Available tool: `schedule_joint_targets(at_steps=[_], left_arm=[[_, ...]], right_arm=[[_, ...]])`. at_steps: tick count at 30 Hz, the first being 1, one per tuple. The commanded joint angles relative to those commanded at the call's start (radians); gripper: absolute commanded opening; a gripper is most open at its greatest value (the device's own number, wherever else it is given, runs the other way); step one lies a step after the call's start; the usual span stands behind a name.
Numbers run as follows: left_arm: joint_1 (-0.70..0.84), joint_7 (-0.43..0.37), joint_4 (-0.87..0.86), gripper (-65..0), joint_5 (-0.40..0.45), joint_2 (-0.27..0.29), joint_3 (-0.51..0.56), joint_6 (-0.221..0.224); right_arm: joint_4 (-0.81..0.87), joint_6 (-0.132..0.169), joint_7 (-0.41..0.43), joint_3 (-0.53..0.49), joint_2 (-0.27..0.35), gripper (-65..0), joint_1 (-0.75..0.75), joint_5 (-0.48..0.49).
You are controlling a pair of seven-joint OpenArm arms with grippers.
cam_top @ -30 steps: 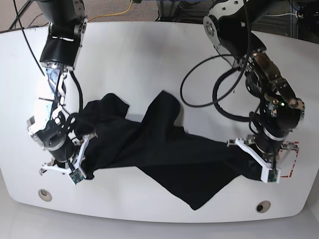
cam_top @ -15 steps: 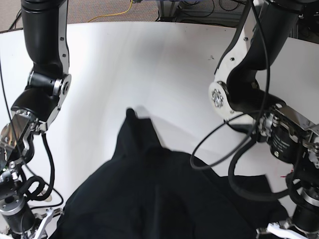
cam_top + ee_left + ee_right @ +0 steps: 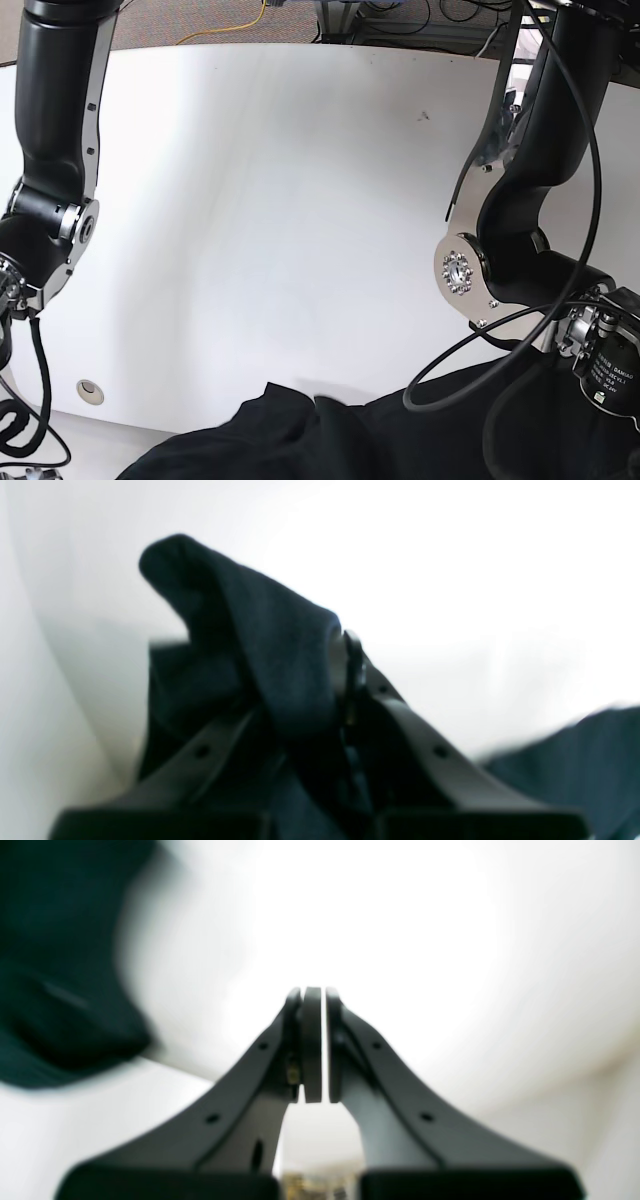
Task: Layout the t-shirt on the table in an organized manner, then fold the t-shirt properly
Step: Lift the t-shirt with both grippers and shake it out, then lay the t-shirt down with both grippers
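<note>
The black t-shirt (image 3: 330, 445) hangs low in the base view, bunched along the bottom edge above the white table (image 3: 250, 200). Neither gripper shows in that view. In the left wrist view my left gripper (image 3: 342, 655) is shut on a fold of the t-shirt (image 3: 280, 670), which drapes over the left finger and hides its tip. More of the cloth shows at the lower right. In the right wrist view my right gripper (image 3: 315, 1000) is shut with nothing between its pads. A blurred part of the t-shirt (image 3: 60, 990) lies to its left, apart from it.
The two black arms stand tall at the left (image 3: 50, 200) and right (image 3: 510, 250) of the base view, with black cables (image 3: 560, 300) looping by the right one. A round grommet hole (image 3: 90, 388) sits near the table's front left edge.
Both arms have risen toward the camera. The t-shirt has left the table's middle and now hangs bunched at the bottom of the base view.
</note>
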Motion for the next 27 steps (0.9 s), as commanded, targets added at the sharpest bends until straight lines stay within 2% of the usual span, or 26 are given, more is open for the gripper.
schedule_joint_targets(at_steps=[4, 6, 10, 13, 17, 19, 25, 27], left_arm=[[0.066, 0.046, 0.002, -65.0, -0.002, 0.000, 0.000, -0.009], [0.115, 0.071, 0.012, -65.0, -0.003, 0.000, 0.000, -0.038], [0.219, 0.091, 0.046, -65.0, -0.023, 0.000, 0.011, -0.087], [0.347, 0.127, 0.075, -65.0, -0.044, 0.000, 0.032, -0.091], [0.509, 0.135, 0.160, -65.0, -0.080, 0.000, 0.040, -0.091], [0.620, 0.137, 0.192, -65.0, -0.106, -0.018, 0.041, -0.091], [0.885, 0.132, 0.198, -65.0, -0.173, -0.087, 0.018, -0.091], [0.961, 0.132, 0.199, -65.0, -0.187, -0.095, 0.002, -0.091]], right_arm=[[0.100, 0.000, -0.012, 0.002, 0.021, -65.0, -0.129, 0.000], [0.147, 0.000, -0.023, 0.012, 0.028, -65.0, -0.210, 0.000], [0.221, 0.000, -0.038, 0.098, 0.008, -65.0, -0.407, 0.000], [0.232, 0.000, -0.035, 0.163, -0.038, -65.0, -0.562, 0.000], [0.233, 0.000, -0.025, 0.245, -0.087, -65.0, -0.727, 0.000], [0.232, 0.000, 0.005, 0.290, -0.144, -65.0, -0.824, 0.000], [0.230, 0.000, 0.110, 0.321, -0.285, -65.0, -1.042, -0.005], [0.229, 0.000, 0.143, 0.319, -0.322, -65.0, -1.099, -0.006]])
